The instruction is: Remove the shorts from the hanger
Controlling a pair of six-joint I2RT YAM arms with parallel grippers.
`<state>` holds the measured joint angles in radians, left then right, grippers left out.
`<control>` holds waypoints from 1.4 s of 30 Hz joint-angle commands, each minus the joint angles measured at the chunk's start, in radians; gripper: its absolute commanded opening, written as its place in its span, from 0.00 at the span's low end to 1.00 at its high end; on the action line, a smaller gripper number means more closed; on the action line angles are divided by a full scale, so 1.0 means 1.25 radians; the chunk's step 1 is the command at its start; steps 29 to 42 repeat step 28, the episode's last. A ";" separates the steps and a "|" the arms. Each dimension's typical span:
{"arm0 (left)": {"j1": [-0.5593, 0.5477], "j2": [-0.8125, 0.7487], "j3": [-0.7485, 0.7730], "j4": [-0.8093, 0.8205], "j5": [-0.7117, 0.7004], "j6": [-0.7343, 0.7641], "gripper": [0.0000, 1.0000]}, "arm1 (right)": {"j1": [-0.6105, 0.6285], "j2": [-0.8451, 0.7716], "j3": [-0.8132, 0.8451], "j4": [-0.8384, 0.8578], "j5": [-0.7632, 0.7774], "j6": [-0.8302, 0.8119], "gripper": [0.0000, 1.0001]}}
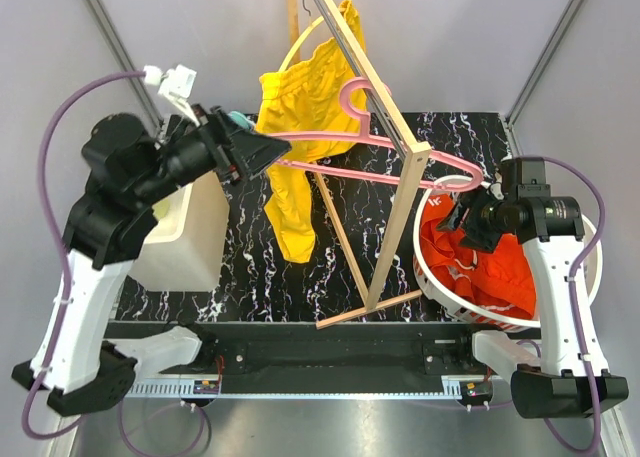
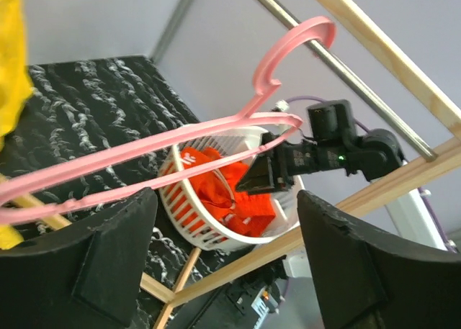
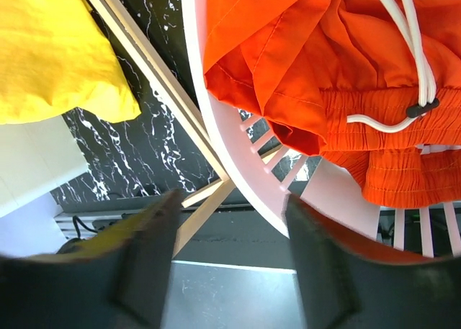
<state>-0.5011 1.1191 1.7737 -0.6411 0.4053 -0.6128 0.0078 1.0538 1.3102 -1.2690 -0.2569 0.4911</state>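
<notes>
The shorts lie crumpled in a white basket at the right side of the tabletop, off the hanger and well below it. The hanger is up in the air with its long axis running left to right across the top view. Its left end is at the left hand and its right end sits over the basket's far rim, just beside the right hand. Its hook points toward the far side, close to the slanting bar of the wooden rack. From above, the left hand looks like a dark wedge with the pink bars coming out of it. Only the left wrist view shows its fingers spread wide, with the hanger's two bars passing just above the left one. I cannot tell whether the hanger touches that finger. The same view looks along the hanger toward the basket and the right arm. The right wrist view looks straight down and shows most clearly the gathered waistband and its white drawstring. It also shows the right hand's fingers parted with nothing between them, above the basket's rim. Yellow shorts hang from the rack, between the arms
</notes>
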 commanded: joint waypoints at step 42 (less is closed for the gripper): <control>0.004 -0.145 -0.009 -0.006 -0.286 0.077 0.99 | -0.001 -0.039 0.681 -0.208 0.322 0.043 1.00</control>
